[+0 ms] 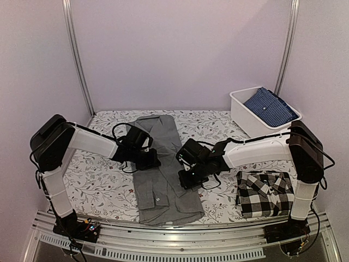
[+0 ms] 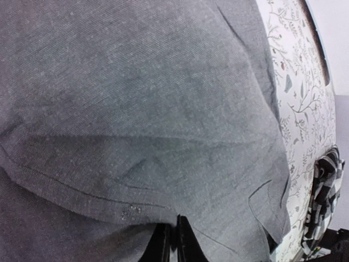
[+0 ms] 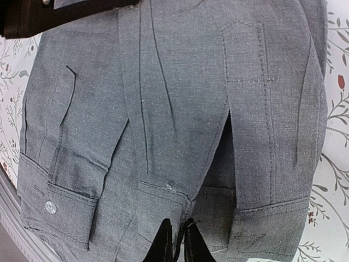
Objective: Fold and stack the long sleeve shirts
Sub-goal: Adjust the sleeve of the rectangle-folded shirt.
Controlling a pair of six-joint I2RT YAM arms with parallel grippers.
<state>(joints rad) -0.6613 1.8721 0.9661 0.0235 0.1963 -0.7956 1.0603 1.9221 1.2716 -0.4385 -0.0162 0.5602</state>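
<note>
We see the grey shirt (image 1: 163, 174) lying lengthwise down the desk (image 1: 98, 180) at mid-frame, left claw (image 2: 175, 240) pinching its middle, right claw (image 3: 177, 233) pinching a sleeve end, checked shirt (image 1: 264, 194) folded lower right

Only the dark tips of the left gripper (image 2: 175, 240) and right gripper (image 3: 177, 236) clear their wrist views' bottom edge, seemingly nipping the grey shirt (image 2: 163, 109), which overruns both views beyond them, while the checked shirt (image 2: 326, 191) is a cut-off sliver to the left gripper's right
</note>
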